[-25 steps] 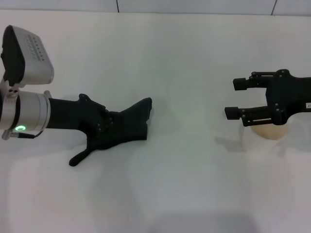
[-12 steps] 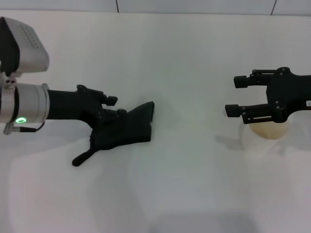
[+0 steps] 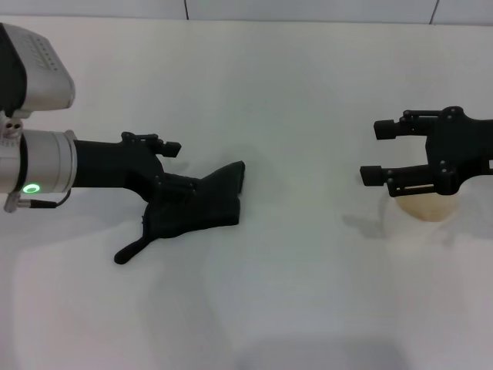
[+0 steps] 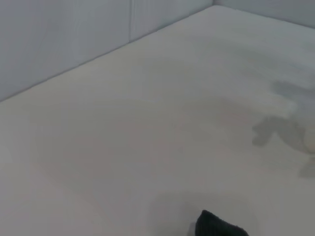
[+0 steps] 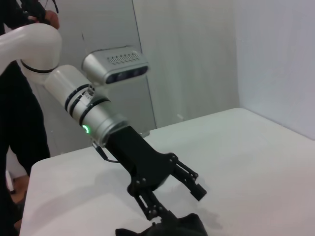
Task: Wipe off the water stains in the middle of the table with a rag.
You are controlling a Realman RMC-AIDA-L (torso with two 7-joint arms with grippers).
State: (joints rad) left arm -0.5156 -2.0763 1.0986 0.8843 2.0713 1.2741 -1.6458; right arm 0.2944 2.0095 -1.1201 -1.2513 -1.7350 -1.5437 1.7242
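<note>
The black rag lies crumpled on the white counter, left of centre in the head view, with a narrow tail-like strip trailing toward 7 o'clock and a raised corner pointing toward 2 o'clock. The left hand reaches in from 9 o'clock on its silver-sleeved arm and sits at the rag's 10 o'clock edge. Its lower finger is pressed into the cloth, while the upper finger stands free above it, so the jaws are spread apart with only one side touching the rag. The right wrist view shows the same thing from the far side: the left hand with 1 finger held up and clear and the other down on the rag. In the left wrist view only a dark tip of the rag shows against the bare counter.

No orange-brown blot can be made out on the counter's middle; whether the water stains sit under the rag cannot be told.

The right hand hovers at 3 o'clock, well apart from the rag, with its 2 fingers spread wide and holding nothing. Just beneath and behind it stands a pale translucent cup, partly covered by the hand.
</note>
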